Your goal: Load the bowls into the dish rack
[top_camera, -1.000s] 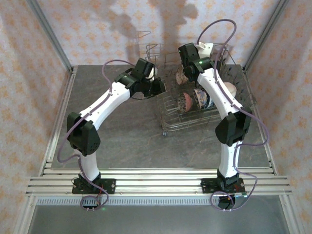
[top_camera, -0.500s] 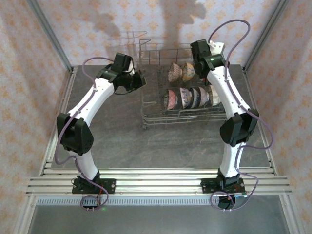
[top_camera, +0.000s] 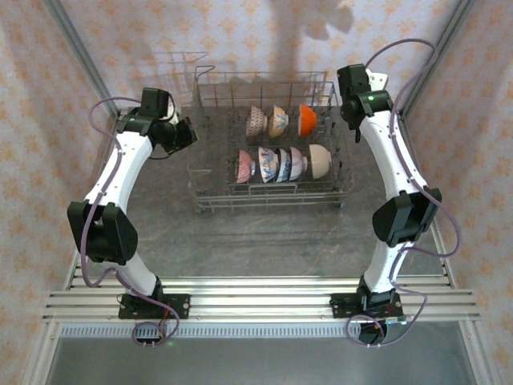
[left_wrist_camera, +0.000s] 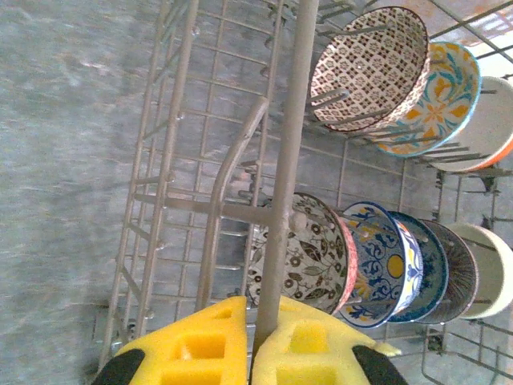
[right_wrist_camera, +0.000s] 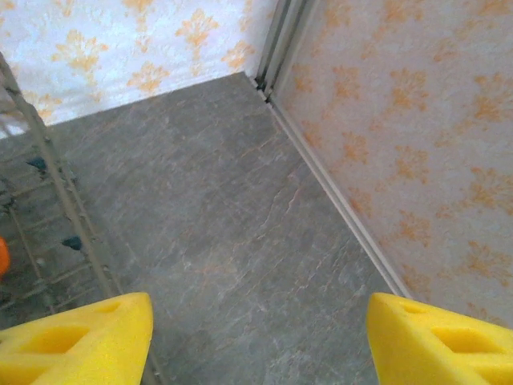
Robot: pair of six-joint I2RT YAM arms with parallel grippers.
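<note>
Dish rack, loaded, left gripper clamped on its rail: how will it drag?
Probably stiff: the dish rack is a wire grid, likely sliding whole. The bowls sit away from the left gripper, so it may swivel. They stand on edge; jerks could rattle them.

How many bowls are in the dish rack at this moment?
8 bowls, all in the dish rack: three in the far row, the orange bowl rightmost; five in the near row, the cream bowl rightmost. None appears hidden.

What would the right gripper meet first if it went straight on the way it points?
Most likely the bare grey table, between the dish rack and the wall. Nothing else lies ahead of the open right gripper; depth is unclear.
</note>
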